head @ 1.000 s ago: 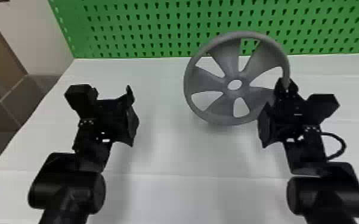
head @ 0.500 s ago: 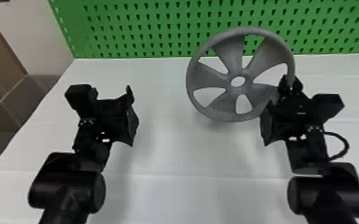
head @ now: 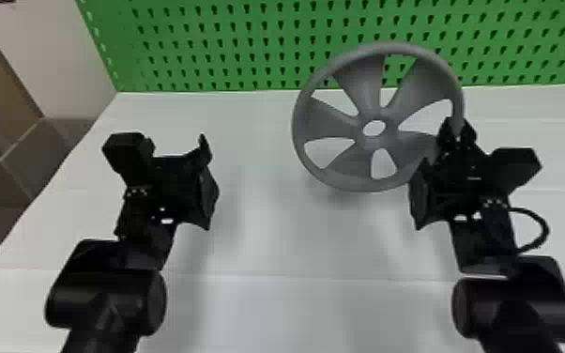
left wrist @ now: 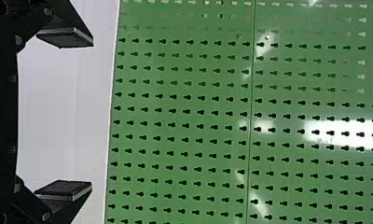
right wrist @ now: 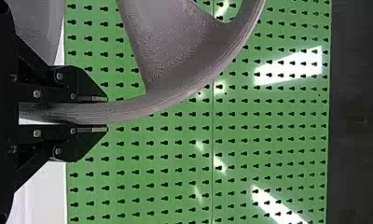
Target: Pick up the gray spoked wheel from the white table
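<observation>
White table [head: 267, 244] spreads under both arms in the head view, and a green pegboard [head: 230, 42] stands along its far edge. Black arms come in from the bottom edge, the left arm [head: 108, 291] and the right arm [head: 516, 295]. Tilted between them, nearer the right one, is the gray wheel [head: 370, 173], five broad spokes around an open hub; its upper part overlaps the pegboard in that view, and a soft shadow lies on the table below it. The right gripper [head: 456, 130] has its jaws clamped on the wheel's rim, one flat finger on each side of it in the right wrist view. The left gripper [head: 209, 180] is over the table's left part, jaws wide apart with nothing between them. A thin black cable [head: 545, 230] loops beside the right arm.
</observation>
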`<state>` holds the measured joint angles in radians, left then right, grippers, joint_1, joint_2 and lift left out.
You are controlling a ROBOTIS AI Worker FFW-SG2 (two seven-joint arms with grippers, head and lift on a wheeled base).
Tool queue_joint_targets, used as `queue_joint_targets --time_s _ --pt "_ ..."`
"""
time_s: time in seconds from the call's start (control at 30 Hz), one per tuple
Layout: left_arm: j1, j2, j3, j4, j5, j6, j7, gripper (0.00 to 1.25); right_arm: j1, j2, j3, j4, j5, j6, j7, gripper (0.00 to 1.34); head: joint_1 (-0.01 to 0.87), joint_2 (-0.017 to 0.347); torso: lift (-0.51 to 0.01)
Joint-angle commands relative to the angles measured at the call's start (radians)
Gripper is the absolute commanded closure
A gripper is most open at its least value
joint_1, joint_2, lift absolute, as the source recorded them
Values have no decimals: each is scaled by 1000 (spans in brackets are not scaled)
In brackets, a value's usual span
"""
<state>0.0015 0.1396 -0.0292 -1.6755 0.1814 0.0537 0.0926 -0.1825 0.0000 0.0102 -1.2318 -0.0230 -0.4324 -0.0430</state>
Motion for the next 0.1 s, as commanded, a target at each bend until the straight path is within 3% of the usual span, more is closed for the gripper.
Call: queue_joint_targets --time_s 0.0,0.07 --pt "-2 0 -2 0 1 0 -1 194 -2 1 -1 0 0 -8 -2 1222 779 137 -85" --pt "-2 0 0 0 1 0 1 194 -2 1 -1 0 0 -8 -2 1222 779 137 -85"
